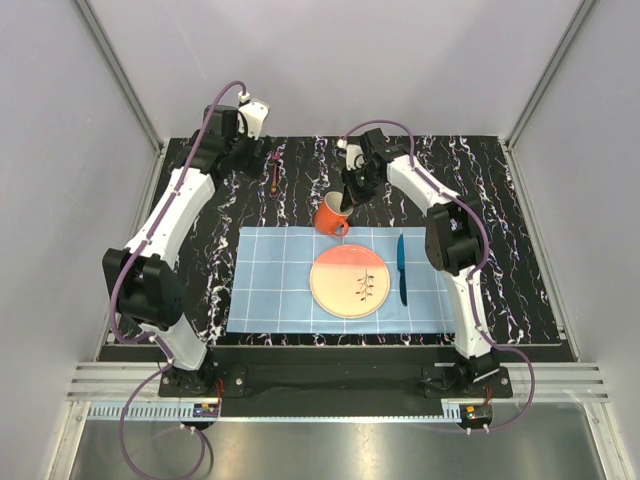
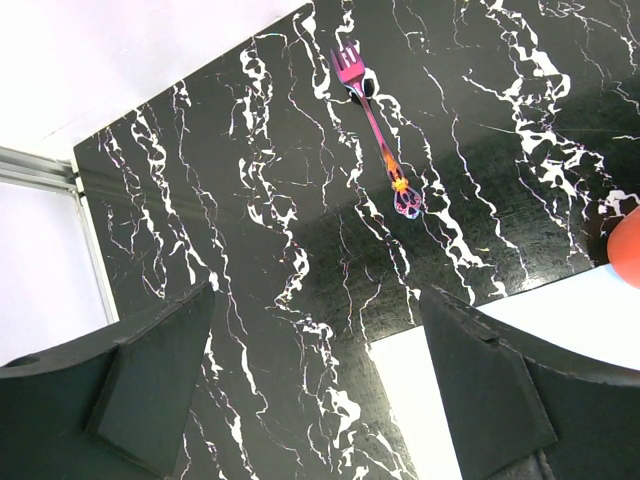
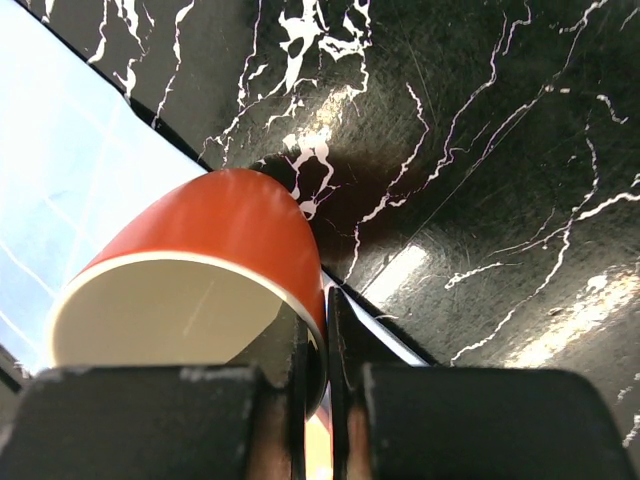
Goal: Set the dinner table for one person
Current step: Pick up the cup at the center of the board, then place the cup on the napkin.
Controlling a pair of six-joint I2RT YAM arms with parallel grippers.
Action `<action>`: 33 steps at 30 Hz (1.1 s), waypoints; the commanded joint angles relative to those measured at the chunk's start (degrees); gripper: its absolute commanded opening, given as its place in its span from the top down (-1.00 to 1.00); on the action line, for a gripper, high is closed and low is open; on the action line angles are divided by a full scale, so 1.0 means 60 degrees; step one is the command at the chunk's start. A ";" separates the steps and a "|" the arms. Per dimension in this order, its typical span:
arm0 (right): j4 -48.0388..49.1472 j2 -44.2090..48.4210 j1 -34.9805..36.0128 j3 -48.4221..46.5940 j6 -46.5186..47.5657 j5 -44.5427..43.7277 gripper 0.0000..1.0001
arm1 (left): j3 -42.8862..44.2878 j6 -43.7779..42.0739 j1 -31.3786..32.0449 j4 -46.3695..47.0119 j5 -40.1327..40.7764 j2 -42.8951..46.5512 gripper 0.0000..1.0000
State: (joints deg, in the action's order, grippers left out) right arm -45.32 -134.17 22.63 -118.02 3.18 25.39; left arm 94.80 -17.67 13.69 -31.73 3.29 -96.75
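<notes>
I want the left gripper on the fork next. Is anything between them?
Nothing visible. Only bare dinner table lies between the open left gripper and the fork. The orange mug, clamped in the right gripper, sits off to the side.

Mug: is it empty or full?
Empty: the mug shows only its bare cream inside in the right wrist view.

Light-blue mat [image 1: 270,295]: plate [image 1: 330,285] at centre, blue knife [image 1: 402,268] on right part, orange mug [image 1: 328,218] at far edge, fork [image 1: 274,174] beyond.
</notes>
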 commanded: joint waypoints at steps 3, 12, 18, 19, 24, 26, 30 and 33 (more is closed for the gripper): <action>-0.0239 0.0740 0.0080 -0.0706 0.1313 -0.1444 1.00 | 0.0196 0.0162 -0.0056 0.0190 -0.0197 0.0129 -0.80; -0.2370 0.0624 -0.0241 -0.3471 0.3582 -0.1801 1.00 | -0.0404 0.0045 -0.0056 0.0205 -0.0445 0.0392 -0.80; -0.4147 0.0549 -0.0885 -0.4531 0.5338 -0.1478 1.00 | -0.0976 -0.0058 -0.0056 0.0190 -0.0490 0.0656 -0.80; -0.4223 0.0767 -0.0944 -0.4167 0.5590 -0.1550 1.00 | -0.1107 -0.0058 -0.0056 0.0190 -0.0490 0.0714 -0.80; -0.4254 0.2084 -0.1500 -0.2058 0.6879 -0.1682 1.00 | -0.1489 -0.0058 -0.0070 0.0204 -0.0738 0.0905 -0.80; -0.3831 0.2510 -0.1720 -0.0712 0.6970 -0.1988 1.00 | -0.1649 -0.0072 -0.0070 0.0234 -0.0768 0.0949 -0.80; -0.1565 0.4221 -0.2072 0.1998 0.7423 -0.2764 1.00 | -0.1797 0.0015 -0.0085 0.0249 -0.0826 0.1022 -0.80; -0.1148 0.4709 -0.2321 0.3218 0.7570 -0.2826 1.00 | -0.1841 0.0118 -0.0085 0.0248 -0.0900 0.1037 -0.80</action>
State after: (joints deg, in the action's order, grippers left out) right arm -59.66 -114.54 9.50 -101.21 45.36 9.47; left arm 84.07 -17.52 13.50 -32.49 -0.32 -93.19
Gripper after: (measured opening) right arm 0.069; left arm 0.899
